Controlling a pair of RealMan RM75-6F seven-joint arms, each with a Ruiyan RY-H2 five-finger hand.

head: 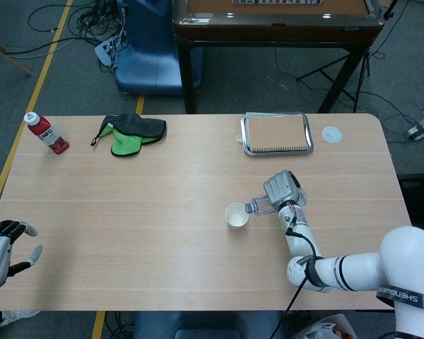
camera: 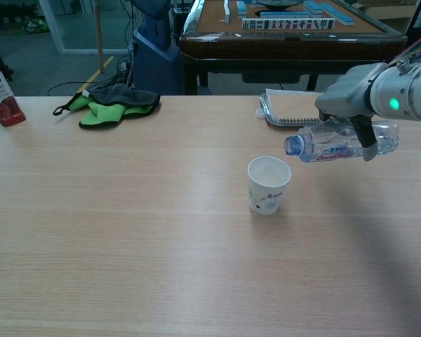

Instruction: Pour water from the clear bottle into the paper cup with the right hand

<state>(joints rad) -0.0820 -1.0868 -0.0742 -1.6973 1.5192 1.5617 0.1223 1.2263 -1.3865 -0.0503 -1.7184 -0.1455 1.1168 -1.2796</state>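
Gripping the bottle round its body, the right hand holds it nearly level above the table, its open mouth just right of the cup. Pouring seems underway; next, a steeper tilt over the rim. Ribbed clear plastic; stiff white paper cup.

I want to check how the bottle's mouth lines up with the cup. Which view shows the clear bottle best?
The chest view: the clear bottle lies nearly level in the right robot hand, side-on, mouth beside the paper cup. The head view shows only its neck and part of its body; the hand hides the rest.
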